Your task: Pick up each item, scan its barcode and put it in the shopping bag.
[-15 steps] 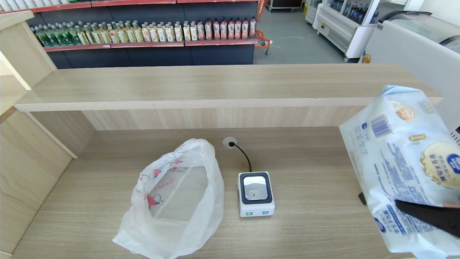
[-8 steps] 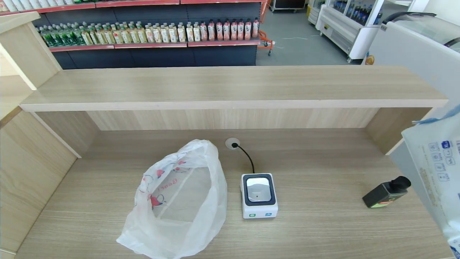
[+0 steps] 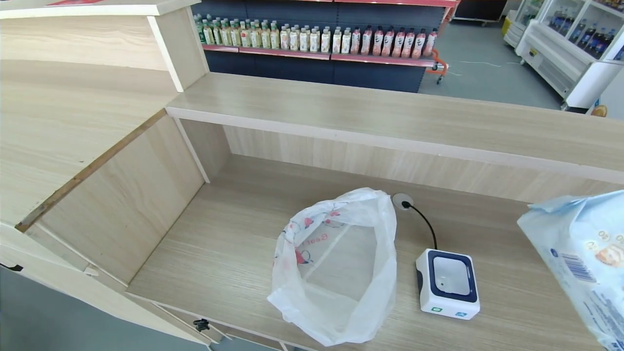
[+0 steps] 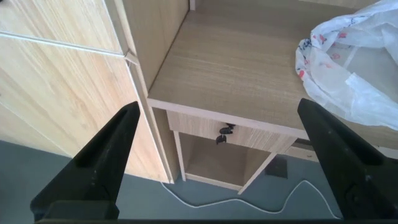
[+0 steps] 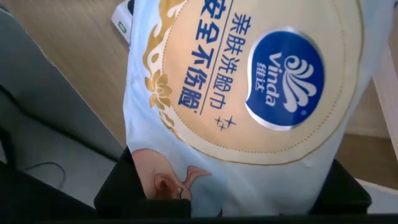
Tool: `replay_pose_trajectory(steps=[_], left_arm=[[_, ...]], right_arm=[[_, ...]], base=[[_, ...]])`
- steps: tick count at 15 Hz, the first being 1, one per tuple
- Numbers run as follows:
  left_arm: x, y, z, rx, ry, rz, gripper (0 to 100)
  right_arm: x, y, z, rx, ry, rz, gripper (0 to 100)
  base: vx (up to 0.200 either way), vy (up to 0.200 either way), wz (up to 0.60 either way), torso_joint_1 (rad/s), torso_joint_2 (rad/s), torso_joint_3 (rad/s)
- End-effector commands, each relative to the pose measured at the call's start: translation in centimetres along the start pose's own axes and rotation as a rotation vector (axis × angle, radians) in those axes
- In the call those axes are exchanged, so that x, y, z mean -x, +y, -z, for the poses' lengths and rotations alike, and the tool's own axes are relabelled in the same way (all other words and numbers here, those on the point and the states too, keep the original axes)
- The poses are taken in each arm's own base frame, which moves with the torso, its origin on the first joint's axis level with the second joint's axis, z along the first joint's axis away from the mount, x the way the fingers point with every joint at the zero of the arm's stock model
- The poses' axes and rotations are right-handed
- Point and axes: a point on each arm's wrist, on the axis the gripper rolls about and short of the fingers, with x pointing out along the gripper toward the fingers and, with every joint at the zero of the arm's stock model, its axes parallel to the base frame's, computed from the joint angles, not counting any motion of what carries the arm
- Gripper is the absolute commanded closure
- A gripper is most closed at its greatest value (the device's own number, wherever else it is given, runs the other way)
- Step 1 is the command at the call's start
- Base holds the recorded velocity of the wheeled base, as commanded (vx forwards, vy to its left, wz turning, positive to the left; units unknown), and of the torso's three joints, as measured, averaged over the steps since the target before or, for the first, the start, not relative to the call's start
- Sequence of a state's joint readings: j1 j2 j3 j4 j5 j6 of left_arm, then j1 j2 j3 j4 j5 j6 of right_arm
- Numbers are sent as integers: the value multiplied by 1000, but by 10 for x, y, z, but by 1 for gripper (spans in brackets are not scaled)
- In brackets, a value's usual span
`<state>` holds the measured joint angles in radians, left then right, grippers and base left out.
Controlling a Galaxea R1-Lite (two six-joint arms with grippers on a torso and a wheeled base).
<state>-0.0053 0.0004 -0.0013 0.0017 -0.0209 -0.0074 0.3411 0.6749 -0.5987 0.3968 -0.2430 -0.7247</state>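
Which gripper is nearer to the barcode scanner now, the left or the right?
Right. The right gripper holds the blue pack to the right of the scanner. The left gripper, open, hangs off the front edge of the counter, left of the shopping bag.

Bright, even light (soft shadows)

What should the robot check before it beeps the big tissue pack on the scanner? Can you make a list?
1. Right gripper shut on the tissue pack: ok.
2. Barcode turned toward the scanner: not ok, it faces up.
3. Pack over the scanner: not ok, it hangs to its right.
4. Scanner window uncovered: ok.
5. Shopping bag mouth open: ok.
6. Left gripper out of the way, open by the counter edge: ok.
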Motion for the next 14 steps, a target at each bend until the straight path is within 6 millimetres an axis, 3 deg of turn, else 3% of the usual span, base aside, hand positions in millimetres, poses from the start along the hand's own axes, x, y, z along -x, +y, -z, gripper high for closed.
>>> replay_pose_trajectory(steps=[1,6,11,14], left_arm=[[0,0,0,0,-2,1,0],[0,0,-1,0,-4,0,0],[0,0,0,0,-2,0,0],[0,0,0,0,-2,0,0]], right_arm=[[-32,-14,0,62,247,87,100],[-67,-29,7,232,307,197,100],[-85,-9,22,330,275,148,100],[-102,-7,23,278,274,99,100]], base=[[0,0,0,0,0,0],[0,0,0,0,0,0],[0,0,0,0,0,0],[0,0,0,0,0,0]])
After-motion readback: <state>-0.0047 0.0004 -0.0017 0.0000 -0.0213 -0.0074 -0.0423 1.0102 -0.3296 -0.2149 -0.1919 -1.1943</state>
